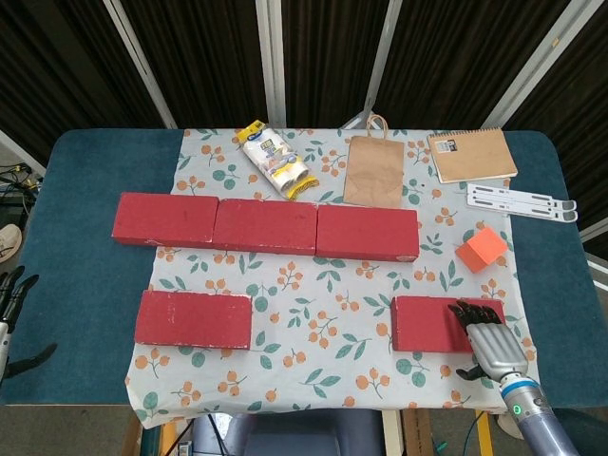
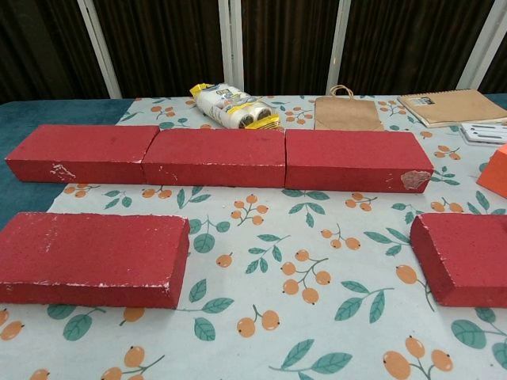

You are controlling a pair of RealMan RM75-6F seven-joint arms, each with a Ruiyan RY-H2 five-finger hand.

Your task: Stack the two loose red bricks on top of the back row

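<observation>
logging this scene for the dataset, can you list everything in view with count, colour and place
back row bricks: 3, red, end to end across the cloth's middle
left loose brick: 1, red, front left of cloth
right loose brick: 1, red, front right of cloth
pack of rolls: 1, white and yellow, behind the row
paper bag: 1, brown, lying flat behind the row
notebook: 1, brown, spiral-bound, back right
plastic strip: 1, white, right of the bag
block: 1, orange, right of the row
cloth: 1, pale with orange berry print, on the table
table: 1, teal
left hand: 1, dark, left table edge, holding nothing
right hand: 1, silver and black, over the right loose brick's right end
</observation>
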